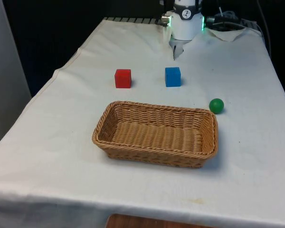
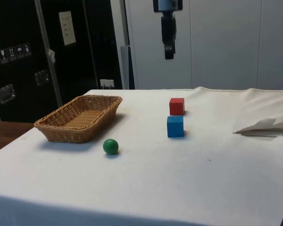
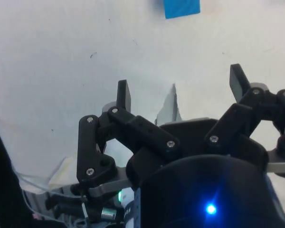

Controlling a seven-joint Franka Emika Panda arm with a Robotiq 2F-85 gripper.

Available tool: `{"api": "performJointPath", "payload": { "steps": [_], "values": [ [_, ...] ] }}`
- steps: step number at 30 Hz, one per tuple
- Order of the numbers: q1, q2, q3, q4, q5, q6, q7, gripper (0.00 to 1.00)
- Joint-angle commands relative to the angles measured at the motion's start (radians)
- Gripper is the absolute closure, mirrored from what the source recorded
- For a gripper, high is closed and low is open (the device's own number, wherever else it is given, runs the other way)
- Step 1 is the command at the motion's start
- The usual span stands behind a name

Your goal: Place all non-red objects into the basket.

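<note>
While the pincer (image 3: 178, 90) hangs high above the tabletop's (image 1: 47, 156) far end with its fingers spread wide and nothing between them, the blue cube (image 1: 172, 76) lies on the cloth below it and a little toward the near edge, so the coming move looks like a descent with a short reach forward. A cube has no long axis, so any square approach to its faces should do. Beside it, toward the front view's left, sits the red cube (image 1: 123, 78), which should stay put. The green ball (image 1: 216, 105) rests just off the wicker basket's (image 1: 154, 148) far corner, nearer the front view's right edge. That basket, near the tabletop's middle, holds nothing yet.
</note>
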Motion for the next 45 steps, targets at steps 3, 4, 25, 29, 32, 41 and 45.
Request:
{"api": "performJointPath", "payload": {
  "steps": [3, 4, 25, 29, 32, 41, 45],
  "values": [
    [-0.005, 0.008, 0.0, -0.024, -0.01, 0.045, 0.001, 0.0],
    [-0.006, 0.01, 0.0, -0.03, -0.01, 0.055, 0.0, 0.0],
    [-0.018, 0.098, -0.008, -0.157, 0.001, 0.313, -0.029, 0.0],
    [-0.019, 0.126, -0.01, -0.176, 0.003, 0.365, -0.035, 0.0],
    [-0.018, 0.151, -0.011, -0.188, 0.007, 0.406, -0.039, 0.0],
    [-0.013, 0.243, -0.011, -0.202, 0.021, 0.509, -0.048, 0.0],
    [-0.012, 0.297, -0.007, -0.205, 0.033, 0.563, -0.052, 0.0]
  ]
}}
